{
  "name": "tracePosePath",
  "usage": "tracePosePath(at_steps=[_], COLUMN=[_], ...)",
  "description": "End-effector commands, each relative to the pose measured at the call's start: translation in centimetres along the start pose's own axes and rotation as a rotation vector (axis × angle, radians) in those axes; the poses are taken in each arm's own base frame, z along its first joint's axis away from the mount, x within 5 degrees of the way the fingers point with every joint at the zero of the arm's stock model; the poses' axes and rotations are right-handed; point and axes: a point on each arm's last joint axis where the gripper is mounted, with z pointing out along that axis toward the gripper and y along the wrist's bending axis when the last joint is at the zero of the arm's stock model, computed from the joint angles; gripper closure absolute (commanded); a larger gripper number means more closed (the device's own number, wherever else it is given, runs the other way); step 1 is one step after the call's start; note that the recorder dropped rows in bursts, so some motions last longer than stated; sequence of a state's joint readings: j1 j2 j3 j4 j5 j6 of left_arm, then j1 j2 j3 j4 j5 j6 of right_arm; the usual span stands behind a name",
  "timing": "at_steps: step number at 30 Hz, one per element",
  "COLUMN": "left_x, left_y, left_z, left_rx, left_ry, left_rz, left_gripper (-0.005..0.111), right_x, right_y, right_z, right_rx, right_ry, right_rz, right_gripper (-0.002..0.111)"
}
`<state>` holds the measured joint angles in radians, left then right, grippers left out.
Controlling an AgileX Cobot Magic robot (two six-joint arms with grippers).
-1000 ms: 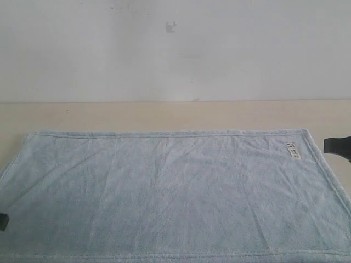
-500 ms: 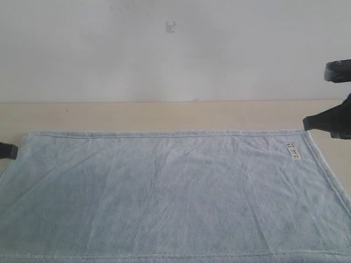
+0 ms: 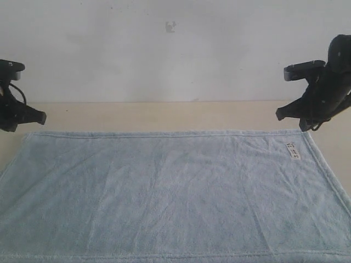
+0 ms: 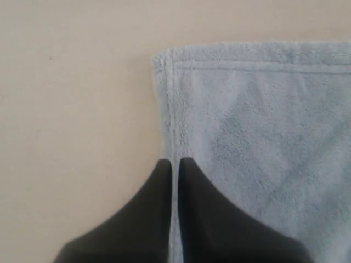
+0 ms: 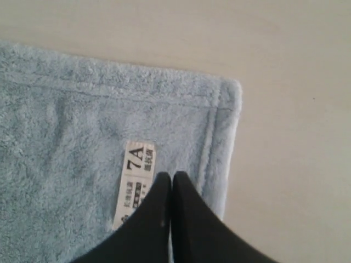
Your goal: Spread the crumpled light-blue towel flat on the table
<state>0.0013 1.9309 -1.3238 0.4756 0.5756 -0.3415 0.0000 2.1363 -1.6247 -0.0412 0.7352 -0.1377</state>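
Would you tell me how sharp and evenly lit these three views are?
Exterior view: soft, washed-out, flat light on the towel. Left wrist view: left end effector blurred at its edges. Right wrist view: large print on tag legible, no glare.

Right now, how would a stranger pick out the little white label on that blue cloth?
Start with the wide pale beige table and the large pale-blue fleece towel spread on it. Go to the towel's far corner near the right gripper, where a small white rectangular tag lies just inside the hem. It is the only white, printed patch on plain blue cloth.
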Motion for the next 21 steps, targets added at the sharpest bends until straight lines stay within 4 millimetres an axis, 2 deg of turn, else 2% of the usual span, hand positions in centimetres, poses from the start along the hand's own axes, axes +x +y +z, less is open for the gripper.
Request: tracePosePath(at_steps=[1,5,10,14,21], left_x=[-2.1,-3.4,-4.3,-4.4,-3.9], left_y=[1.1,1.5,1.5,1.3,1.0], left_z=[3.0,5.3,7.4,8.9,9.8], left_rx=[0.066,0.157,0.138,0.133,0.137], left_ry=[0.081,0.072,0.054,0.063,0.092], left_rz=[-0.021,-0.038,-0.015,-0.005,0.01], left_gripper=[0.103,0.103,0.103,0.103,0.103], right_x=[-1.1,-1.5,-1.5,-1.5,-1.6], right_y=[0.1,0.1,0.2,0.2,0.4], right_z=[0.6,1.1,1.2,1.2,1.2], right_rx=[-0.046,-0.053,-0.06,-0.06,-0.076], right_ry=[0.007,-0.006,-0.006,-0.003,-0.013], right_rz=[-0.038,-0.041,-0.043,-0.043,-0.025], right_gripper=[0.108,0.108,0.108,0.108,0.108])
